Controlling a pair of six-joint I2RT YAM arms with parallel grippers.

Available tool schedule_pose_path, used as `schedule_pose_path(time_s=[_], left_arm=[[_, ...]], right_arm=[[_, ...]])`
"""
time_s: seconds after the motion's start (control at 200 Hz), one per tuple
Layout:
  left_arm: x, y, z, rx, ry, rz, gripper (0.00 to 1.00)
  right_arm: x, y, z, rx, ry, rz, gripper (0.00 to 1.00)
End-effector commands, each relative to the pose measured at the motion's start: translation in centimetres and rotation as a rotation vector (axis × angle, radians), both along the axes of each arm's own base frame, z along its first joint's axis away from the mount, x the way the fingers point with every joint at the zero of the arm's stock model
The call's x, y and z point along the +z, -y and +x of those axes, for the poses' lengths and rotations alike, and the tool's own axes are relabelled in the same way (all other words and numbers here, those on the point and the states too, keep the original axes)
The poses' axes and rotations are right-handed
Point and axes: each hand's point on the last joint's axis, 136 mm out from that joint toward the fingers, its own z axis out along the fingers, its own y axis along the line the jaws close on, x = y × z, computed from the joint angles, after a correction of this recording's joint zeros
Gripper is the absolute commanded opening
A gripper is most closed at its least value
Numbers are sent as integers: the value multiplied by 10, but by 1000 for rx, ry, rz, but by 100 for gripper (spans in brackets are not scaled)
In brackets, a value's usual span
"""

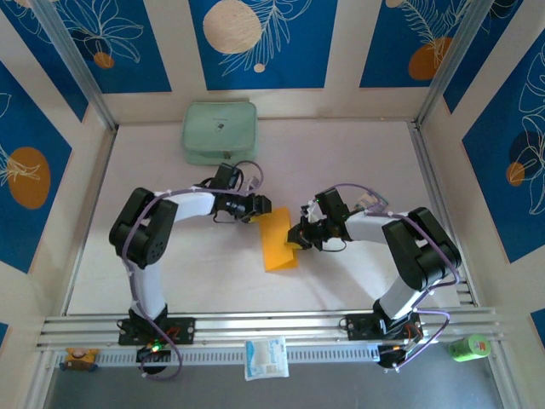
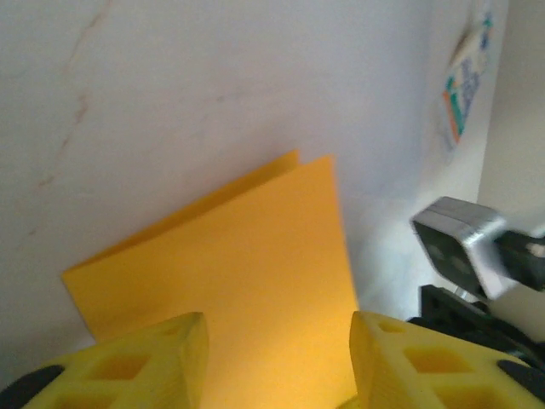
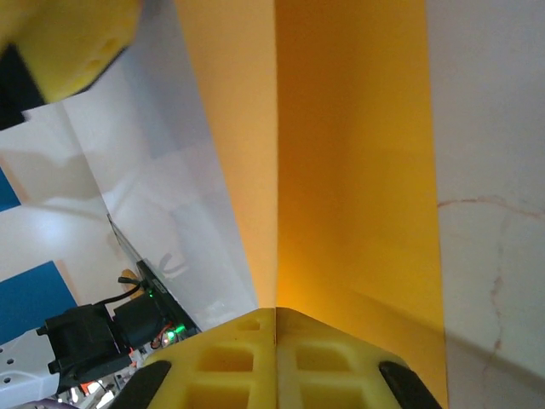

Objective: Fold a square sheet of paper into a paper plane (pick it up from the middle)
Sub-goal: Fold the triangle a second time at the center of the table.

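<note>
The square sheet of paper (image 1: 278,241) is orange-yellow and lies folded in half as a narrow rectangle at the middle of the table; it has no pointed paper plane shape. My right gripper (image 1: 298,236) is shut on its right edge. In the right wrist view the closed fingertips (image 3: 275,313) pinch the paper (image 3: 341,153) along a crease, with one flap lifted. My left gripper (image 1: 260,210) is at the sheet's far end. Its jaws (image 2: 279,332) stand open over the paper (image 2: 255,247), one finger (image 2: 162,358) on each side.
A pale green zipped pouch (image 1: 220,132) lies at the back of the table. A white-and-blue packet (image 1: 266,358) rests on the front rail between the arm bases. A green can (image 1: 468,347) sits at the front right, and walls enclose the table.
</note>
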Motion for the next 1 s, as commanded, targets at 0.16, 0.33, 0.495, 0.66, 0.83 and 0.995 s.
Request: schedule_pose_path(time_s=[0.16,0.33,0.495,0.66,0.83,0.995], left_arm=[[59,-3,-3,-14,222,32,55],[69,-7,-15,-8,330,56,51],[72,-4,-31,-31,399,61,49],[69,11,-60,-131,548,99,46],[55,28,-96,-282,717,167,44],[39,47,-127,-473,890,286,49]], right_arm=[[-1,10,3,-80,-9,-19,4],[-3,17,8,-126,-14,-28,5],[-2,15,8,-113,-14,-4,7],[2,13,8,-87,-11,12,15],[4,12,8,-64,-6,10,10],[6,10,9,-48,-9,21,8]])
